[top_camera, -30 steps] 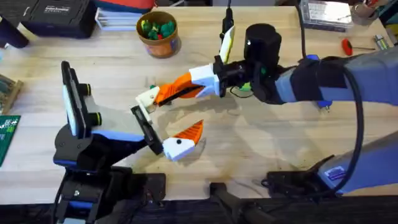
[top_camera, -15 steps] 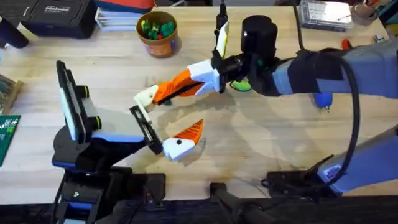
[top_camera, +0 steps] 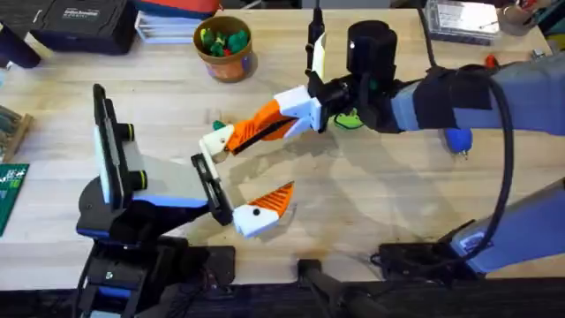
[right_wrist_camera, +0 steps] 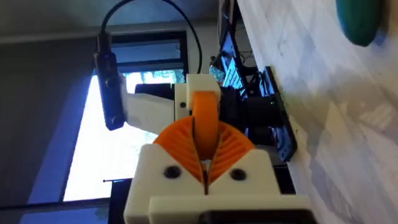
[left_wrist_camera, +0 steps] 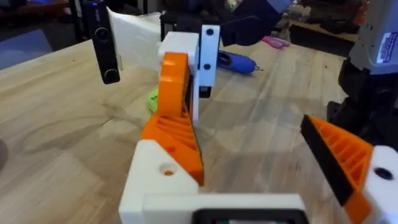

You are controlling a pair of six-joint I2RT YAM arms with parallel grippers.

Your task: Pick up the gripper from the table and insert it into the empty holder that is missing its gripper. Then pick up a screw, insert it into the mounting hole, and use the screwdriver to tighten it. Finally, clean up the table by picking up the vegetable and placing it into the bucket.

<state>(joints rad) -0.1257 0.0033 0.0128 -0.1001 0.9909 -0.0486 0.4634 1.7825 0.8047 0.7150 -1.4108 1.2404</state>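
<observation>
Where the two arms meet left of centre in the overhead view, left pincer [top_camera: 240, 172]: fingers apart, white holder [top_camera: 214, 141] on the upper one, orange tip on the lower. Right pincer [top_camera: 237, 137]: clamped on gripper [right_wrist_camera: 205, 118], its end against the holder. Screwdriver [top_camera: 457, 140]: on tabletop [top_camera: 371, 203], right of centre, partly under right arm. Bucket [top_camera: 231, 64]: upright, upper left of centre, coloured pieces inside. Vegetable [right_wrist_camera: 360, 22]: lying on tabletop, apart from both pincers
</observation>
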